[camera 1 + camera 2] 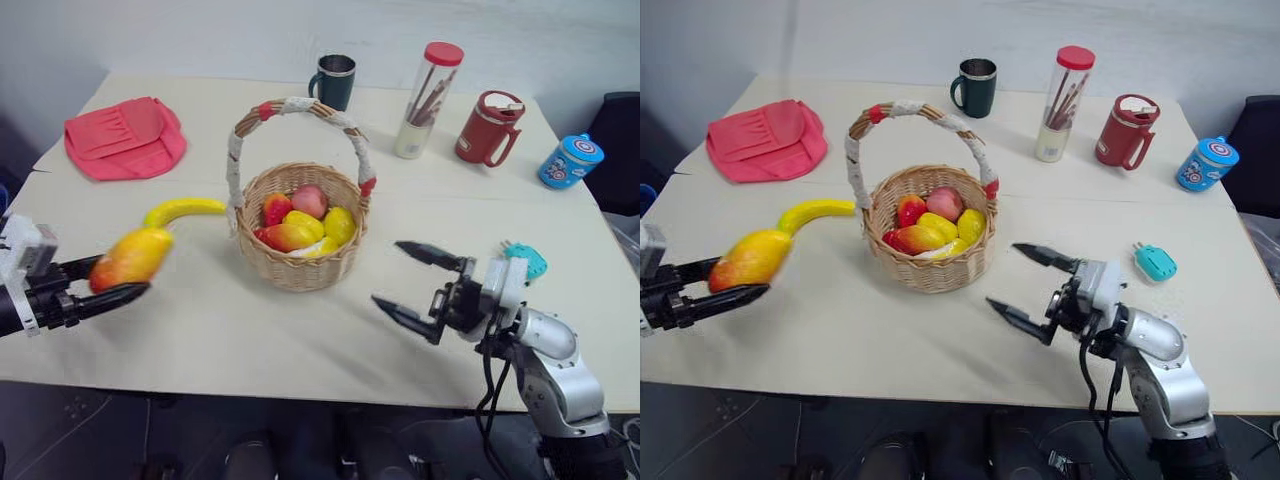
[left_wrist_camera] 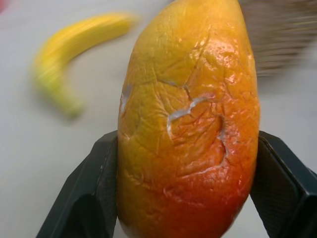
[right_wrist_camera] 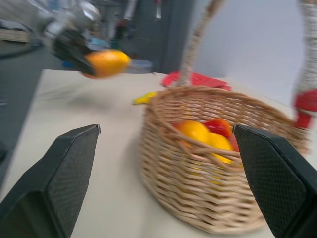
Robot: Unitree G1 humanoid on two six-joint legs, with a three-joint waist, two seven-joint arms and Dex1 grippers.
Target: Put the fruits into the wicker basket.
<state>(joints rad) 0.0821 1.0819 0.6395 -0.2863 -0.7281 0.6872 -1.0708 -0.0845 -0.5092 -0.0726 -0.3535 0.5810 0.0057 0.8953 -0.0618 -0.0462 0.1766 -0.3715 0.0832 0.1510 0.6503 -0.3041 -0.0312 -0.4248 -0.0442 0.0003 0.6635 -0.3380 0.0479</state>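
Observation:
My left gripper [image 1: 120, 278] is shut on the orange-red-yellow mango [image 1: 132, 257], held above the table left of the wicker basket [image 1: 300, 262]. Up close, the mango [image 2: 188, 124] sits between both black fingers [image 2: 84, 198]. The yellow banana [image 1: 185, 211] lies on the table just left of the basket, by its cloth-wrapped handle [image 1: 290, 108]. Several toy fruits lie inside the basket. My right gripper [image 1: 412, 283] stands open at the basket's right, empty, facing the basket [image 3: 213, 158].
A pink cloth pouch [image 1: 125, 137] lies at the back left. Along the back stand a dark mug [image 1: 334, 81], a clear tube with a red lid [image 1: 428, 98], a red jug [image 1: 489, 127] and a blue cup [image 1: 570, 161]. A teal gadget [image 1: 1156, 262] lies beyond my right arm.

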